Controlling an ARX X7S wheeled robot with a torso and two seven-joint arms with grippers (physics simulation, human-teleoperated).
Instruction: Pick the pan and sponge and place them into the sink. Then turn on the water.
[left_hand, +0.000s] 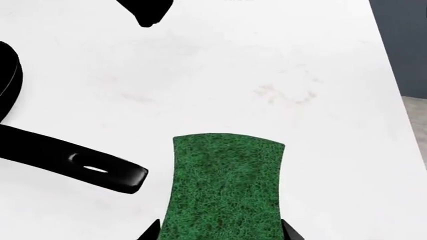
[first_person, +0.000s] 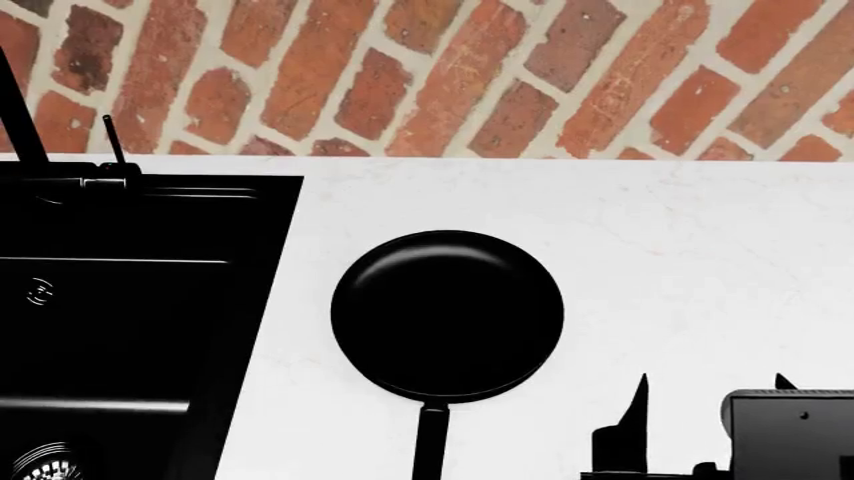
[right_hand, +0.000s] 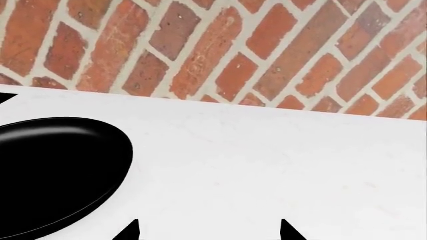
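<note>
At lower centre of the left wrist view, the left claw (left_hand: 220, 235) straddles the sponge (left_hand: 225, 187), jaws apart; closing off-centre could skid it into the pan (left_hand: 73, 162) handle.

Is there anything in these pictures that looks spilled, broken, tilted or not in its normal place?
Nothing stands out. The pan sits flat and upright on the white counter, beside the sink, empty and unmarked. The sponge lies flat, green side up, near the pan's handle. No water runs, and no spill shows anywhere.
</note>
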